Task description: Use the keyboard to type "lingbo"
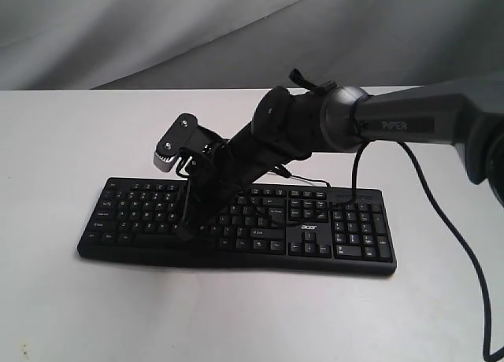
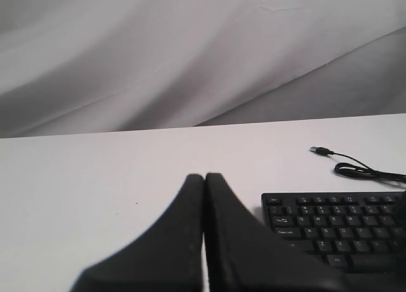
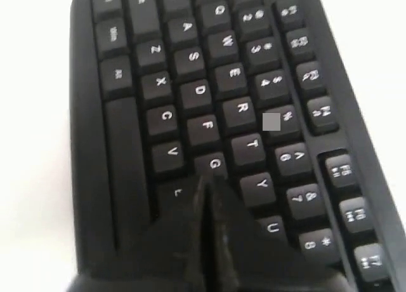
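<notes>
While the black keyboard (image 1: 272,234) lies flat across the lower middle of the exterior view on the white tabletop (image 1: 71,315), the right arm slants down over it from the upper right. The right end effector (image 1: 186,230) has its two fingers pressed tight together, with nothing between them. Its tip is down on the keys in the left half of the keyboard. In the right wrist view the tip sits just beside the G key (image 3: 216,165), but I cannot tell which key is under it. The left end effector (image 2: 204,178) is squeezed closed too and holds nothing. It is over bare tabletop. The keyboard corner is in the lower right of that view, and the thin black cable (image 2: 353,169) lies loose behind it.
</notes>
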Controlling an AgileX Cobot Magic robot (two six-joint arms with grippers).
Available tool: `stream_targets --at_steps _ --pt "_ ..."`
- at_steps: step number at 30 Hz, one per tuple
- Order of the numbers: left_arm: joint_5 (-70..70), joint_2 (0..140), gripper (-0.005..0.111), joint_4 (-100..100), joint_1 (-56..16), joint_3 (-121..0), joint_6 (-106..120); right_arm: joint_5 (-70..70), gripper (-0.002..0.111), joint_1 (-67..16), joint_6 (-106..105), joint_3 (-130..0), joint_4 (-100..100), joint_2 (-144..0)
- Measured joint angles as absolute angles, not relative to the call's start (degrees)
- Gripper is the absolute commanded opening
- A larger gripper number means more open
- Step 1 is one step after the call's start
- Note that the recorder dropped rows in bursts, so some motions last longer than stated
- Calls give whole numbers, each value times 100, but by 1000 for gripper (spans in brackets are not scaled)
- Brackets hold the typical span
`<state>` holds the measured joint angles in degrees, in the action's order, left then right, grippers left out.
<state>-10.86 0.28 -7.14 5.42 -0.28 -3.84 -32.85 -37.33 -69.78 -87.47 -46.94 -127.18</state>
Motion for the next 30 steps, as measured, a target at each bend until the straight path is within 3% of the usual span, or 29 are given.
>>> stream_targets --at_steps 9,30 --pt "-1086 28 1 -714 542 -28 -384 -3522 0 -3795 -6832 -9448 -4694 -13062" --pt "-1086 28 1 -714 542 -28 -384 -3534 0 -3795 -6742 -9496 -4610 -13281"
